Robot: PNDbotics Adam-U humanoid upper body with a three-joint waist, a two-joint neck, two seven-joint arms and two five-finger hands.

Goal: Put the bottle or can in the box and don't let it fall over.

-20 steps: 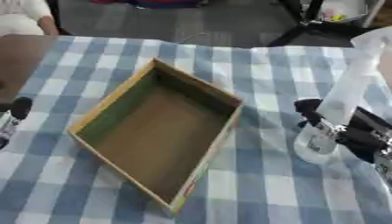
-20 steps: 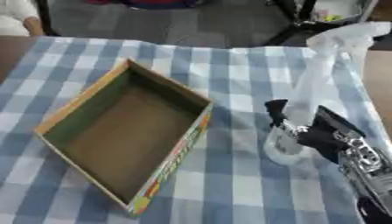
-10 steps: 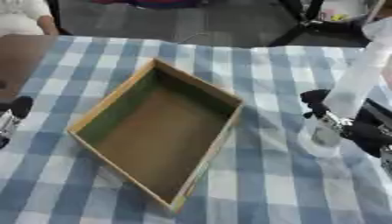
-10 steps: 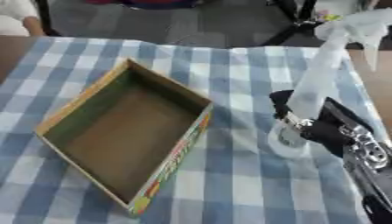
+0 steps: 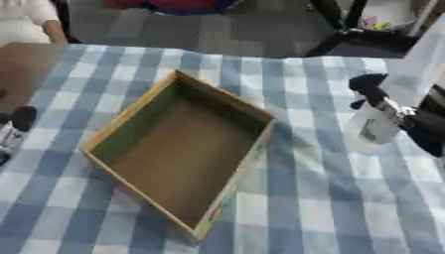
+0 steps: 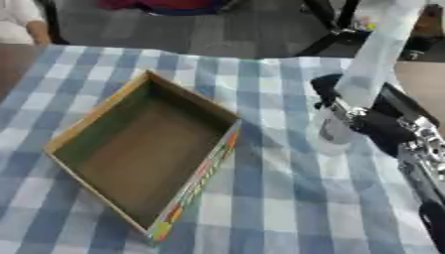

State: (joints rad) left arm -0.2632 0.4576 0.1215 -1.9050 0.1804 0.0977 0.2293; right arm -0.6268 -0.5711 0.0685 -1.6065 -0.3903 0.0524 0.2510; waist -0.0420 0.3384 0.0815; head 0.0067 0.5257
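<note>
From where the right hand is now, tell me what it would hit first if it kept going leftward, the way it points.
The right hand, curled round the clear bottle, points left towards the cardboard box. Only checked cloth lies between, so the box's near right wall would probably come first; depth is uncertain.

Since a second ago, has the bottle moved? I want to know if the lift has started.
Yes. The bottle, held in the right hand, has moved up the picture toward the table's far edge, level with the box's far end. Whether it has lifted off the checked cloth is unclear.

Blue-and-white checked tablecloth (image 5: 339, 198); grey floor (image 5: 217, 34) and dark chair legs (image 5: 334, 30) beyond.
</note>
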